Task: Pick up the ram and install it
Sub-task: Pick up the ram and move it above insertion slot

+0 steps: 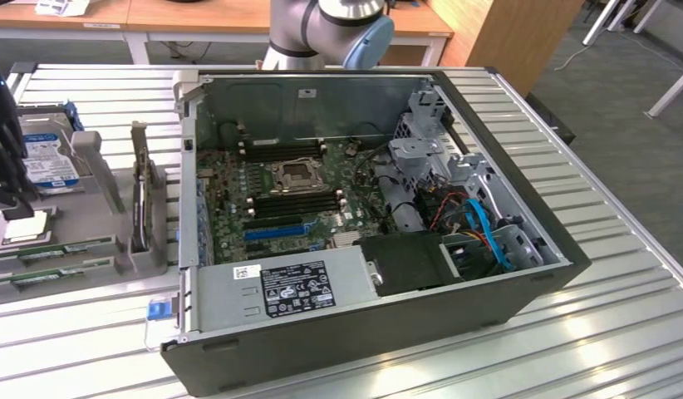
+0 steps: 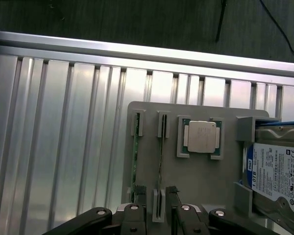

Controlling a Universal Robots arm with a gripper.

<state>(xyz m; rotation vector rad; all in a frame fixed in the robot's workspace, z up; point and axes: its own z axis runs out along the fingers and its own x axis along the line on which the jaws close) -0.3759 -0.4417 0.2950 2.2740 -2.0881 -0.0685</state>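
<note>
While the fingers point(image 2: 174, 197) stand wide apart and hold nothing, the ram point(image 2: 160, 161) stands on edge in its slot of the grey tray point(image 2: 201, 181), in line with the gap between them. Just beside it stands a second stick point(image 2: 134, 164); a processor chip point(image 2: 202, 137) and a hard drive point(image 2: 277, 171) share the tray, which rests on the ribbed metal surface point(image 2: 63, 147).

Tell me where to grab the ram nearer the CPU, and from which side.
Pinch the ram by its flat faces at mid-length, coming down from above: it stands on edge in the holder, end brackets covering both tips. The open claw looks wide enough.
</note>
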